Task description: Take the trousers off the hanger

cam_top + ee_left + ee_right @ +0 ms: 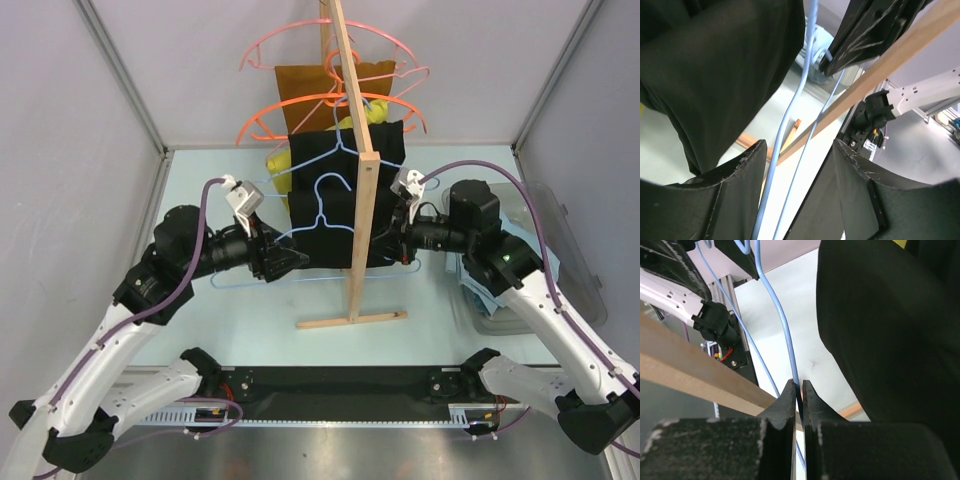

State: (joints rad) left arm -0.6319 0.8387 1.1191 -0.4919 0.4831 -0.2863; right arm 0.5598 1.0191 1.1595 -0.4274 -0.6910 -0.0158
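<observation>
Hanger (782, 322) pinched at the right, loose at the left; trousers (480, 295) off it, lying in the bin (580, 270) at the right edge.
Right hand (798, 385) closed on the blue wire. Left hand (800, 150) open, two blue wires running through its gap. Black garments (300, 210) hang just beside both hands, the rack post (355, 200) between them; free room lies toward the near edge. One rack, one brown garment (300, 85). Pale bench (450, 180), grey walls (60, 150) on three sides.

Light-blue hanger (781, 315), plain black garments (328, 250), orange hangers (300, 102), brown garment (300, 82).
</observation>
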